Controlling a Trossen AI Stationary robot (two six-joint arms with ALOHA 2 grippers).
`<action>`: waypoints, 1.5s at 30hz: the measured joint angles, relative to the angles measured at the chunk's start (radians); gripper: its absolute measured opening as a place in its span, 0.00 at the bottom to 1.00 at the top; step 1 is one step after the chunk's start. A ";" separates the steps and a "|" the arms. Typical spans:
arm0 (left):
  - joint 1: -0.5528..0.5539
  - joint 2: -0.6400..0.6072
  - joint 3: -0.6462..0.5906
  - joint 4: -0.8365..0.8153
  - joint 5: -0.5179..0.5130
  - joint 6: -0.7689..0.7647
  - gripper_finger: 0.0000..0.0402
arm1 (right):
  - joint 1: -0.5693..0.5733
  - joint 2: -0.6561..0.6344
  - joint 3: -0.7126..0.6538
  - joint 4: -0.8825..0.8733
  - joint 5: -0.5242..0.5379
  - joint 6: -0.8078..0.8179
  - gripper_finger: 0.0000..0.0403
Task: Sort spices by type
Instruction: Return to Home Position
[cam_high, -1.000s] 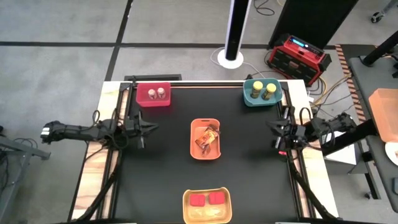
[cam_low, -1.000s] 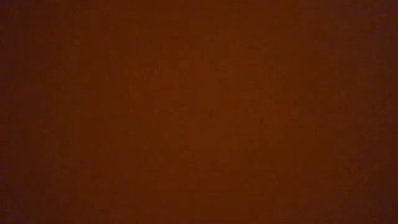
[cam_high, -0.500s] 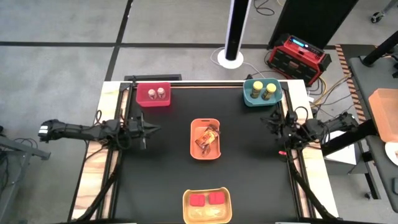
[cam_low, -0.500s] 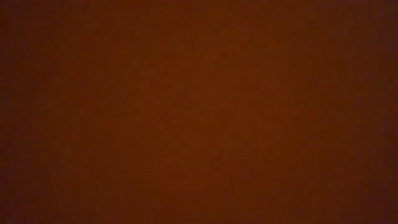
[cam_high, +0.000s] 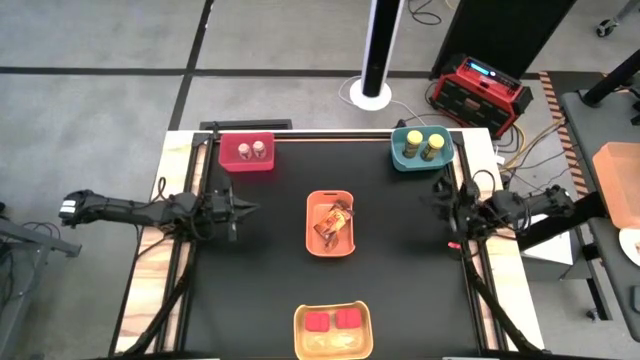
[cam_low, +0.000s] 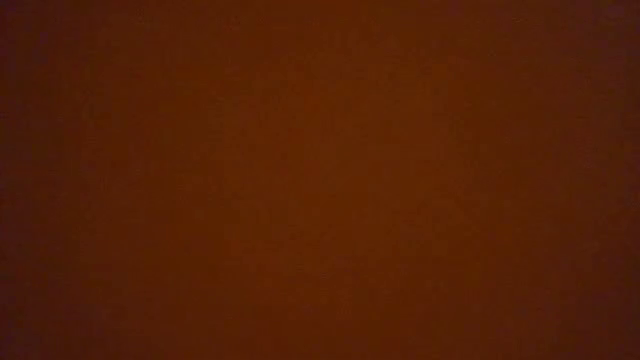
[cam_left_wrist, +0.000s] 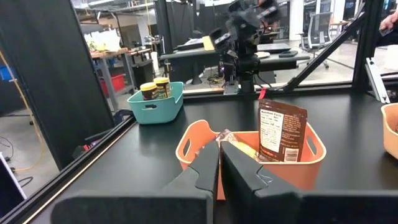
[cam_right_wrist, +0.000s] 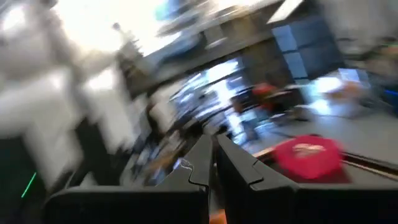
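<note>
While the left arm (cam_high: 150, 212) rests and the right arm (cam_high: 520, 210) moves at opposite table (cam_high: 260, 280) edges, sorting looks done | left jaws: closed, empty, facing the packets (cam_high: 335, 222) in the orange bin (cam_high: 311, 215), mid-table | right jaws: closed, empty, near the teal bin's (cam_high: 400, 156) yellow-lidded jars (cam_high: 422, 146).

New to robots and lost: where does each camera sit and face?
High view: above the black table, facing down on the left gripper and right gripper.
Low view: table height; nothing discernible.
Left wrist view: on the left arm, facing across the table past the shut left gripper.
Right wrist view: on the right arm, facing the room past the shut right gripper.
High and left wrist views share the orange plastic bin and teal plastic bin.
</note>
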 joint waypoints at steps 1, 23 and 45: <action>0.000 0.003 0.000 0.000 0.000 0.000 0.00 | -0.009 0.001 0.000 -0.020 -0.086 -0.046 0.03; 0.000 0.060 0.001 0.003 0.000 0.000 0.00 | -0.254 -0.002 0.000 -0.363 -0.399 -0.293 0.03; 0.000 0.109 0.001 0.003 0.000 0.000 0.00 | -0.257 0.027 0.000 -0.354 -0.391 -0.288 0.03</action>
